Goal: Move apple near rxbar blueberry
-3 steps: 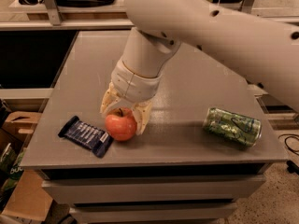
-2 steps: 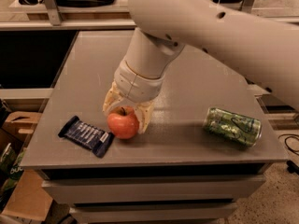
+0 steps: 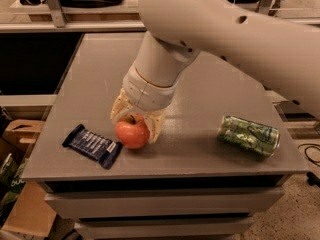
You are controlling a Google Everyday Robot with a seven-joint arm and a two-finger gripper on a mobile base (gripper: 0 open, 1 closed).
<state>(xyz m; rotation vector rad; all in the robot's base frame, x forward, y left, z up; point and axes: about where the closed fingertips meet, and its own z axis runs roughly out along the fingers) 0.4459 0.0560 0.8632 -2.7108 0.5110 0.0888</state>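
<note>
The red-orange apple [image 3: 132, 132] rests on the grey table [image 3: 200, 99] near its front left. Its left side almost touches the right end of the dark navy rxbar blueberry [image 3: 92, 145], which lies flat and slanted. My gripper [image 3: 135, 120] comes down from above and behind the apple. Its cream fingers [image 3: 156, 127] flank the apple's two sides and are opening. The big white arm crosses the upper right of the view.
A green patterned drink can [image 3: 248, 135] lies on its side at the front right of the table. The table's front edge is just below the apple and the bar. Cardboard boxes [image 3: 20, 134] stand on the floor to the left.
My gripper and the apple have shifted slightly to the right, and the apple stays beside the bar. The bar and the can have not moved.
</note>
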